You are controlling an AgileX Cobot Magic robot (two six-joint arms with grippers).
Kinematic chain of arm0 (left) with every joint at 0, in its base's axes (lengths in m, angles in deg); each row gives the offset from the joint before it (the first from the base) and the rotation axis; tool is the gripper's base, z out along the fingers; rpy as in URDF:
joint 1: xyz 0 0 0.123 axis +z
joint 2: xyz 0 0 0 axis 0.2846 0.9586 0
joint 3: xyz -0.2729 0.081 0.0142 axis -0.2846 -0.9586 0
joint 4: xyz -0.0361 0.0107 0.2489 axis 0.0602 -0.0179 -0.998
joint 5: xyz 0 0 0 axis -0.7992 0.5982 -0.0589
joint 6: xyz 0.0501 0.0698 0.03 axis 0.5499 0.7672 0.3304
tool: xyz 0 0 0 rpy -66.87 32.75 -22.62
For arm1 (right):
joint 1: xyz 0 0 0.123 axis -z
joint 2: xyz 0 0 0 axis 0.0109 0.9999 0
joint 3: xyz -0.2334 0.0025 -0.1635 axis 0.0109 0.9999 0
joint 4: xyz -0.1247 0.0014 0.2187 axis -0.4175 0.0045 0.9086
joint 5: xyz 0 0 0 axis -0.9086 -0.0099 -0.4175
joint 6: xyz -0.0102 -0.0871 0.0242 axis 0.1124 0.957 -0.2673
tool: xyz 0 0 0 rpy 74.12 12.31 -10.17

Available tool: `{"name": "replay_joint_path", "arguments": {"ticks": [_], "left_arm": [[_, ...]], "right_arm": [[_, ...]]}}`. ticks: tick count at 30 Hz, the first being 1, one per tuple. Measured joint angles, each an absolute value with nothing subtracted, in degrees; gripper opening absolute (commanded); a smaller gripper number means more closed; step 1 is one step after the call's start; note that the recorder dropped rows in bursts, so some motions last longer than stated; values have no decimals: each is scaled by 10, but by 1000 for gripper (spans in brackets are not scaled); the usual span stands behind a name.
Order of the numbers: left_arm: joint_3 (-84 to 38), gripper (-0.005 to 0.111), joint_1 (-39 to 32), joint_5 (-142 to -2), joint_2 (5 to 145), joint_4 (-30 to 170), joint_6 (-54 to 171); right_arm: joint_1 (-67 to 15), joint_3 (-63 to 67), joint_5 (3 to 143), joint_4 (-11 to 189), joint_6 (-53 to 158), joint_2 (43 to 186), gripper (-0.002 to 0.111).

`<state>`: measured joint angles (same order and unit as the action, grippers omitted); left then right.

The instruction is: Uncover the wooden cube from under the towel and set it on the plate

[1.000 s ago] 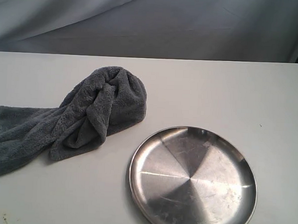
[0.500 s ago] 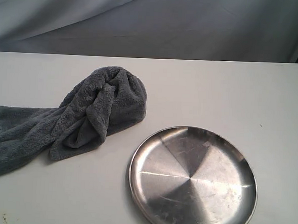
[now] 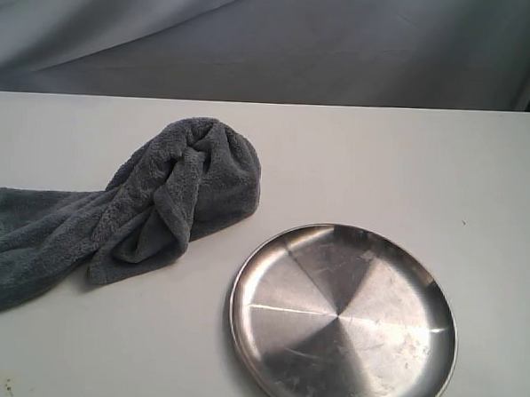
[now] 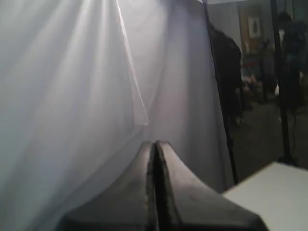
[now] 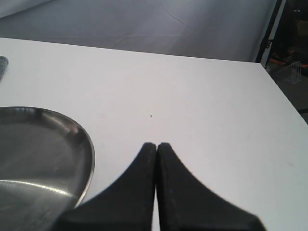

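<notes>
Towel (image 3: 158,202): bunched left of the plate (image 3: 343,318), apart from it
Cube: unseen, likely under the towel's hump
Left gripper (image 4: 155,149): jaws pressed together, empty
Right gripper (image 5: 157,150): jaws together, empty, near the plate's rim
Risk: a tugged towel could fling the hidden cube

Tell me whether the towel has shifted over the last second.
No. The towel keeps the same gap to the plate, and its folds look unchanged.
</notes>
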<state>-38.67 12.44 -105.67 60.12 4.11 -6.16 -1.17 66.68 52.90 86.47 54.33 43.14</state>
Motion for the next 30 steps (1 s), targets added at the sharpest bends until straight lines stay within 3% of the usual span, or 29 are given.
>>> {"name": "replay_joint_path", "arguments": {"ticks": [11,19,24,30], "left_arm": [[-353,0,124,-1063,742,-182,-234],[-351,10,89,-1040,811,-222,-235],[-349,33,6,-991,867,-224,-178],[-349,83,-31,-945,943,-222,-145]], "right_arm": [[-12,667,529,865,543,431,0],[-12,667,529,865,543,431,0],[-12,667,529,865,543,431,0],[-12,667,529,865,543,431,0]]}}
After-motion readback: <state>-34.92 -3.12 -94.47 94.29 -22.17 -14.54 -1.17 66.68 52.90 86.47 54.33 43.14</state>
